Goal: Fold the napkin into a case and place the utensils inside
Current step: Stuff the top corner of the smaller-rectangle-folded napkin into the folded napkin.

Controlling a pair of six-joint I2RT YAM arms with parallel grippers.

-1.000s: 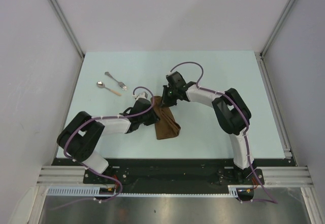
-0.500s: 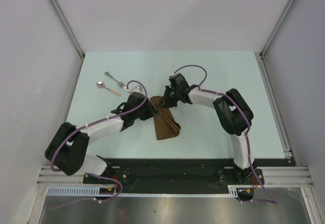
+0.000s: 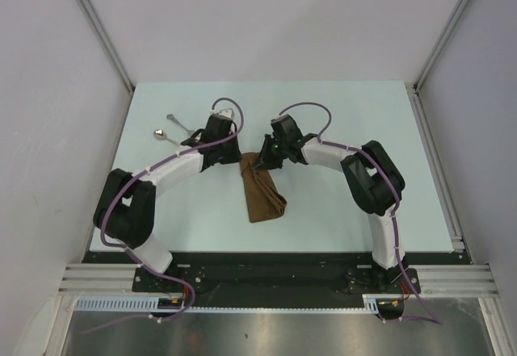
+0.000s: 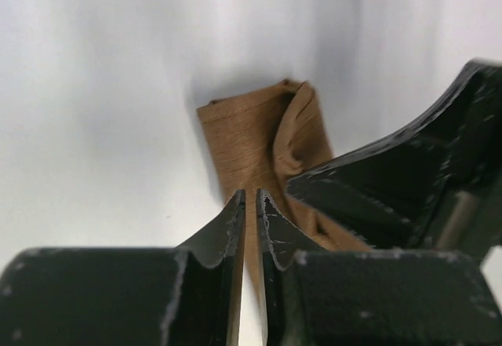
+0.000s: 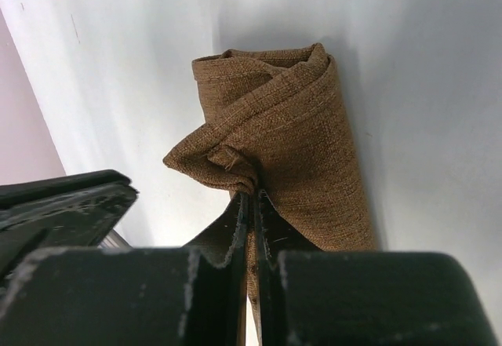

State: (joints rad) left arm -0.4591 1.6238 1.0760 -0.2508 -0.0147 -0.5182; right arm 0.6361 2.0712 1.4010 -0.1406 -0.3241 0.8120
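1 coarse-woven brown napkin [image 5: 290, 118], folded narrow, end crumpled; right gripper [image 5: 252, 197] clamps that crease; left gripper [image 4: 251, 195] nearly closed, hold unclear.

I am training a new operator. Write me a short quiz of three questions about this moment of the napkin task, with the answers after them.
1. True or false: the small silver metal fork lies inside the narrow folded brown cloth strip.
2. Which gripper pinches the far end of the strip? A) the left B) the right C) neither
3. Fill in: the small spoon with the silver bowl lies on the pale table, to the ___ of the strip.
Key: 1 false, the fork lies on the table, apart from the strip. 2 B, the right gripper is closed on the cloth. 3 left.
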